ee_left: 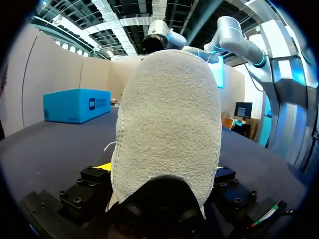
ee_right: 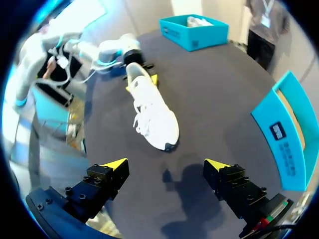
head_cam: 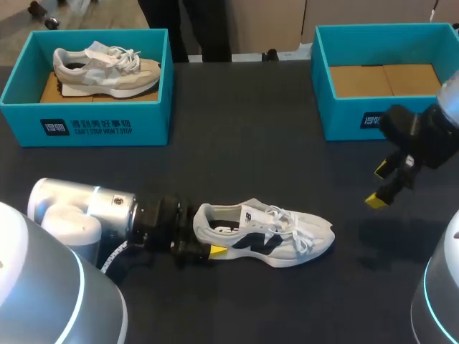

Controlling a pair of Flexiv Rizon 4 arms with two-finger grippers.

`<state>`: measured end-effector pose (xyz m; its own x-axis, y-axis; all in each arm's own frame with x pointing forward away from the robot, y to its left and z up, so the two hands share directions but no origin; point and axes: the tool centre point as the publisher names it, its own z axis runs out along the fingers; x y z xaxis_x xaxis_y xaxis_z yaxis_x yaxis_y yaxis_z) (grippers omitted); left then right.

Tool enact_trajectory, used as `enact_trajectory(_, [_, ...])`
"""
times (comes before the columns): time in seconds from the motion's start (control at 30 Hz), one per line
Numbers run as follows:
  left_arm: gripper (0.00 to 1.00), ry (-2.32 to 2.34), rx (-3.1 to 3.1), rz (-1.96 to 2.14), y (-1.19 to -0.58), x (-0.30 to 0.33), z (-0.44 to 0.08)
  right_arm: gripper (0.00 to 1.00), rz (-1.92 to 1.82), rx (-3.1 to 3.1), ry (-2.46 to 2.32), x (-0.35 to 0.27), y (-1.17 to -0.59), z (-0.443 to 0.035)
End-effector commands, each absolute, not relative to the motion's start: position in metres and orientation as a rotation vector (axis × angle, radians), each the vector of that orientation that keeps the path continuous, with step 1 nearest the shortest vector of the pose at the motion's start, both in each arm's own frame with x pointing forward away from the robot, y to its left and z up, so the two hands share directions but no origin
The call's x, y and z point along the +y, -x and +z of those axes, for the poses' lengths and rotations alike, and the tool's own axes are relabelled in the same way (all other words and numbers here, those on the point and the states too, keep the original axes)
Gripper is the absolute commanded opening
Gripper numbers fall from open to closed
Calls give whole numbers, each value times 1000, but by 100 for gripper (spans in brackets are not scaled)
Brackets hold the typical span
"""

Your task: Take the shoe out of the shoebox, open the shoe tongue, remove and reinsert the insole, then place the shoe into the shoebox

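1. Head view: a white shoe [head_cam: 265,233] with dark side marks stands on its sole on the dark worktop [head_cam: 244,150]. Its toe points to the right side, and it is well apart from both boxes.
2. The left arm [head_cam: 93,215] comes in low from the left. The left jaws are clenched on the heel of the white shoe, and one yellow fingertip [head_cam: 217,251] lies against the near side of the heel.
3. In the left wrist view the heel fills the space between the fingers.
4. The right arm [head_cam: 430,132] hangs above the worktop, just in front of the right shoebox [head_cam: 344,118]. The right jaws are released, with their yellow fingertips [ee_right: 114,164] wide apart over the worktop.
5. The left shoebox [head_cam: 86,125], at the far left, holds a beige shoe [head_cam: 107,68] lying inside it.
6. The right shoebox, at the far right, shows its brown cardboard floor.
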<state>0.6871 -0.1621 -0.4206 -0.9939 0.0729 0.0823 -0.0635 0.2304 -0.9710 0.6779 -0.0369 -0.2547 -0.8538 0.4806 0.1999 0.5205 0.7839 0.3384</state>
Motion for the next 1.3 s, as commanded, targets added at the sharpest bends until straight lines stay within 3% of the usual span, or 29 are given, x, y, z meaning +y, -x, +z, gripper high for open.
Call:
enact_trajectory(0.03, [0, 7, -2378, 1884, -687, -165, -422, 100, -328, -2761, 1447, -8, -668, -242])
enact_trajectory(0.3, [0, 7, -2378, 1884, -687, -165, -422, 100, -182, -2384, 2128, 54, -656, -221])
enact_trajectory(0.73, [0, 7, -2378, 1884, -687, -165, -422, 100, -200, -2453, 2049, 71, -658, -212])
enact_trajectory(1.3, [0, 7, -2378, 1884, -687, -165, -422, 100, 246, -2483, 2313, 190, -657, -228])
